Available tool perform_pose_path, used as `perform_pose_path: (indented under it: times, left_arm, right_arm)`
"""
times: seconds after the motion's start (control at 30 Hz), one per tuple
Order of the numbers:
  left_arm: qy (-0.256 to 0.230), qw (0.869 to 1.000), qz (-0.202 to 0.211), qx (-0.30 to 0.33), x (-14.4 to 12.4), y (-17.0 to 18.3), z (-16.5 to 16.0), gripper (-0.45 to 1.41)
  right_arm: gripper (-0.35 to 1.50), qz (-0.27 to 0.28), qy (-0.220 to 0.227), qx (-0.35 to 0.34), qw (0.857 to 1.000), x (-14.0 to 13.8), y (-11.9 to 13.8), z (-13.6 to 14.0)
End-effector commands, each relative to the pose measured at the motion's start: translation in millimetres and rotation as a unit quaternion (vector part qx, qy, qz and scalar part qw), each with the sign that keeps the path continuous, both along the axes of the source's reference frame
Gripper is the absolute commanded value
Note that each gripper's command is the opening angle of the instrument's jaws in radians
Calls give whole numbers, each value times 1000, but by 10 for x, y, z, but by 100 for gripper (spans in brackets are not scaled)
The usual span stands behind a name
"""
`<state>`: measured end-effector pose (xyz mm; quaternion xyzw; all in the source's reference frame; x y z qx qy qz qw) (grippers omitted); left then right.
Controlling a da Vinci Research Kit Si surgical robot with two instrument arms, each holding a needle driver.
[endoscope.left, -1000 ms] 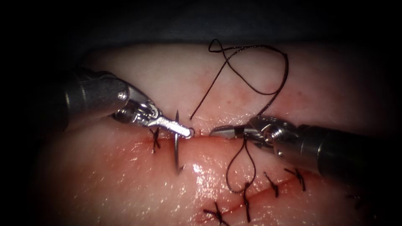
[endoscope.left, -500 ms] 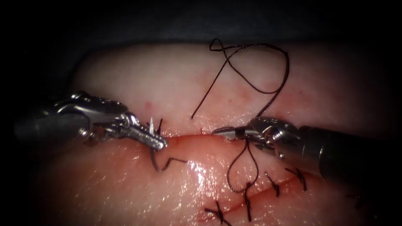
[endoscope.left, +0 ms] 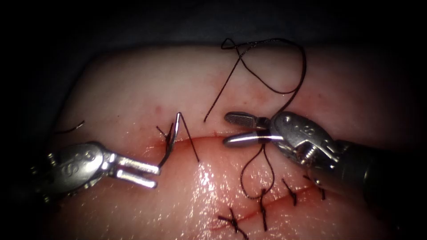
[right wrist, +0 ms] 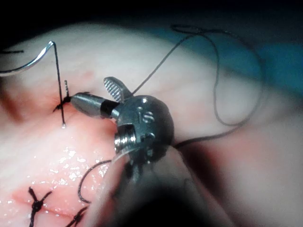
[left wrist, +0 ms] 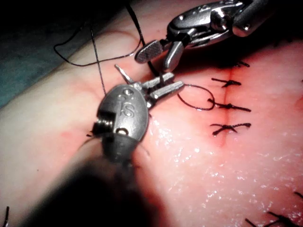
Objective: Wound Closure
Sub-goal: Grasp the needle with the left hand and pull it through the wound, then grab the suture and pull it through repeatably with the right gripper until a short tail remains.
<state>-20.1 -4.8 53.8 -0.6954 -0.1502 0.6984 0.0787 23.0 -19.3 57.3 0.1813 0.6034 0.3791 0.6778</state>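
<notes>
Steel, stiff and slippery, the needle [endoscope.left: 171, 140] stands at the cut [endoscope.left: 200, 141], seemingly free of our left tool [endoscope.left: 144, 173], whose jaws gape just beside its lower end. We would grasp its mid-curve. Farther off, our right tool [endoscope.left: 242, 130] is open, holding nothing, thread [endoscope.left: 267, 66] looping beyond.

Dim endoscope view with dark vignetted edges, wet glare on tissue [endoscope.left: 209, 182], blurred near shafts
</notes>
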Motion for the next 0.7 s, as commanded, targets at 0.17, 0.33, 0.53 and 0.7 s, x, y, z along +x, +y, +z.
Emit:
perform_pose_path:
  times: [0.17, 0.33, 0.53, 0.7]
  left_arm:
    - [-3, 996, -67, -51, 9, 29, -11, -45]
    - [7, 988, -132, -84, 37, 55, -22, -45]
    - [6, 986, -140, -87, 47, 62, -25, -45]
    - [-6, 983, -160, -94, 59, 69, -37, -45]
  right_arm:
    - [113, -14, -11, -9, 1000, 22, -21, 0]
    - [101, -28, -27, 0, 999, 30, -42, 12]
    - [63, -43, -53, 7, 998, 49, -62, 32]
    - [59, -41, -78, 5, 996, 54, -67, 53]
